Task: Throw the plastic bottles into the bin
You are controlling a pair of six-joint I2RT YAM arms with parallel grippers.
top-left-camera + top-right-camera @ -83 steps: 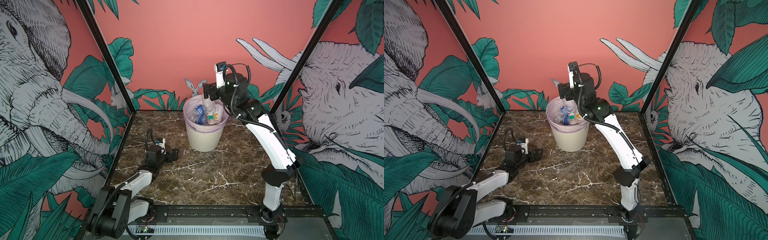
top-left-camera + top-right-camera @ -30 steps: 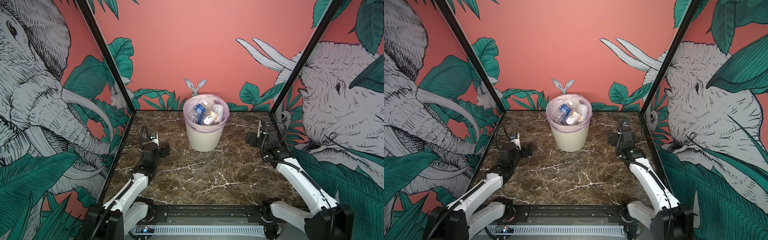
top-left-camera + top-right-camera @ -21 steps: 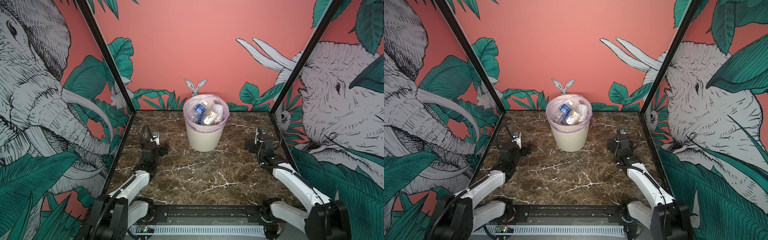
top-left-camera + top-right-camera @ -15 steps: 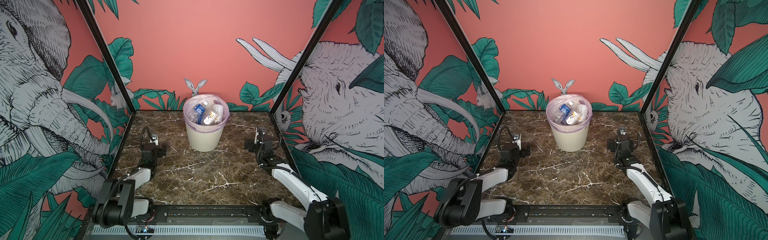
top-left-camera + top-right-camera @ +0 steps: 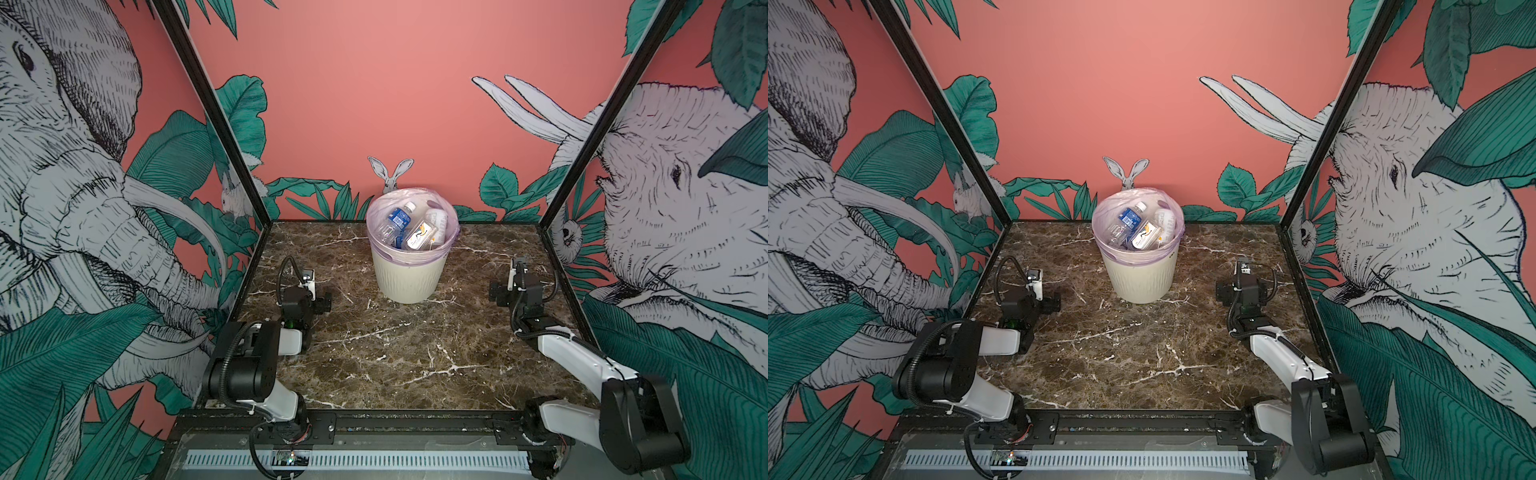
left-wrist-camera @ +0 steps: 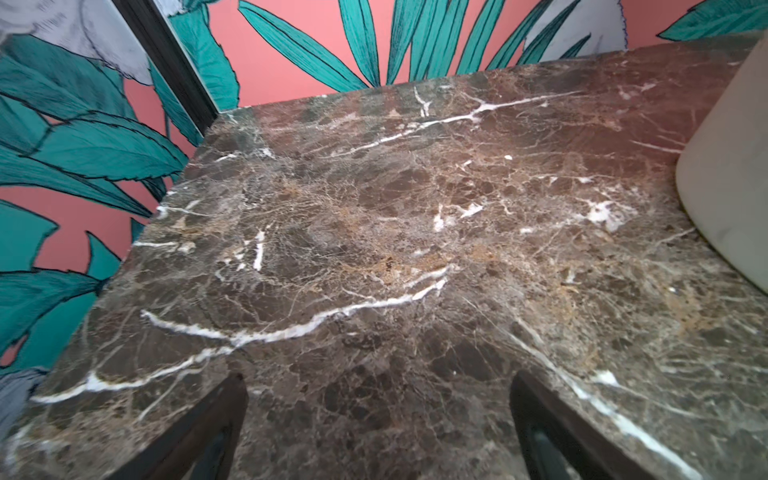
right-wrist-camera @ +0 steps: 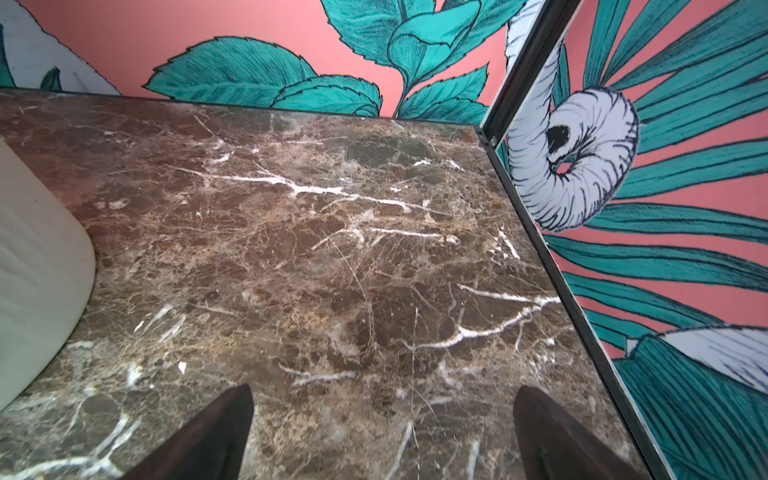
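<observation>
1. The left gripper (image 6: 378, 388) is hovering wide open and empty, low over the left side of the worktop (image 6: 374, 228).
2. The right gripper (image 7: 384, 395) is hovering low over the worktop's right side, its jaws also spread wide and holding nothing.
3. The bin (image 5: 409, 278) is standing upright between the two arms, toward the far edge, well apart from each gripper.
4. The bottles (image 5: 399, 218) are lying heaped inside the bin, with a blue-labelled one and a white-and-yellow one showing on top.
</observation>
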